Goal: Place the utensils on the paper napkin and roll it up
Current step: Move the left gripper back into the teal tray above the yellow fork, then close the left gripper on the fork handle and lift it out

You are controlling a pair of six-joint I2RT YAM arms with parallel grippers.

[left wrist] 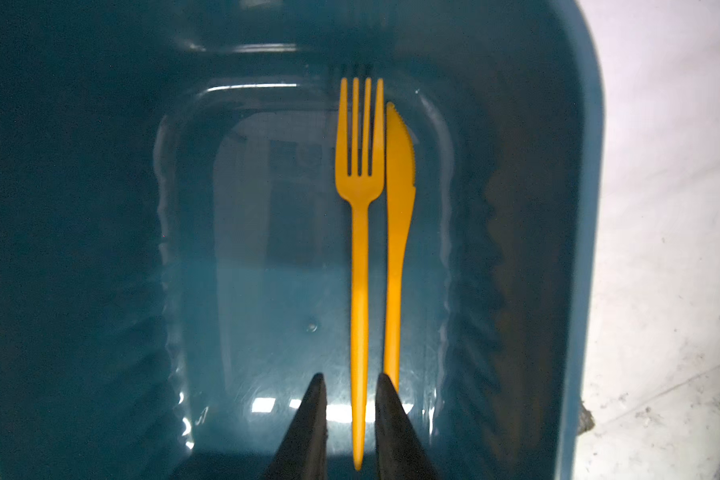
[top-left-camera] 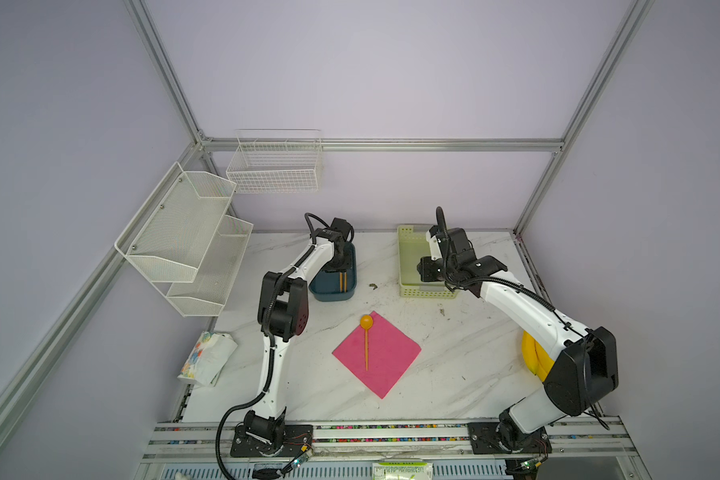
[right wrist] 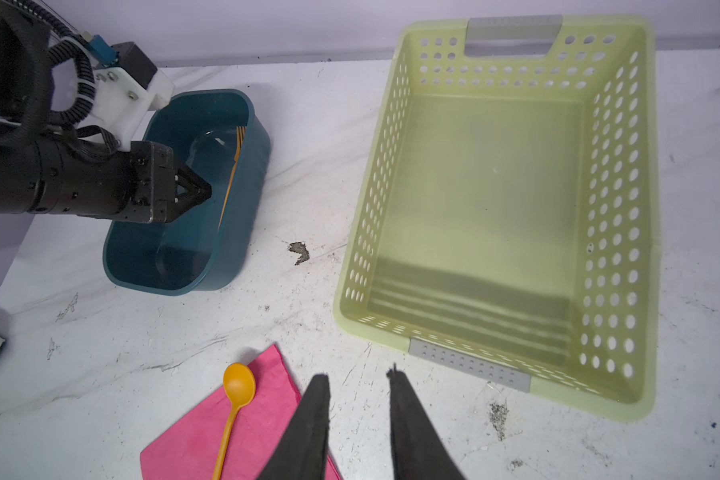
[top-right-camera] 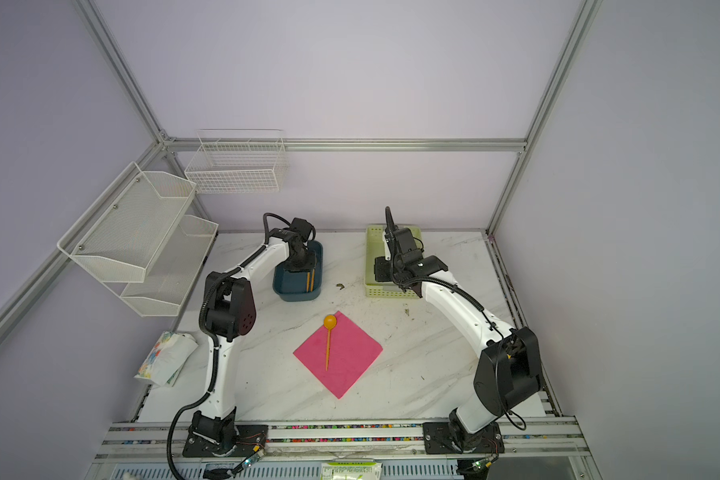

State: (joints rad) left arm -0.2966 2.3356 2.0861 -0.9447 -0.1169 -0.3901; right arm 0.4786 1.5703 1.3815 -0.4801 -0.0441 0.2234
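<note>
Colours across the table
Plain magenta-pink napkin (top-left-camera: 391, 361); orange spoon (top-left-camera: 366, 344), fork (left wrist: 360, 266), knife (left wrist: 396, 249); dark teal tub (left wrist: 80, 249); pale green basket (right wrist: 385, 199), dotted with holes; white tabletop (top-left-camera: 454, 374), grey-veined; white packet (top-left-camera: 206, 359), multicoloured floral print.

Glossy plas. tub (left wrist: 80, 208), matt paper napkin (top-left-camera: 391, 357)

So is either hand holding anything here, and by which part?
Nothing held yet. The left hand is still above the fork at its handle end, ungripped; the right hand is empty.
</note>
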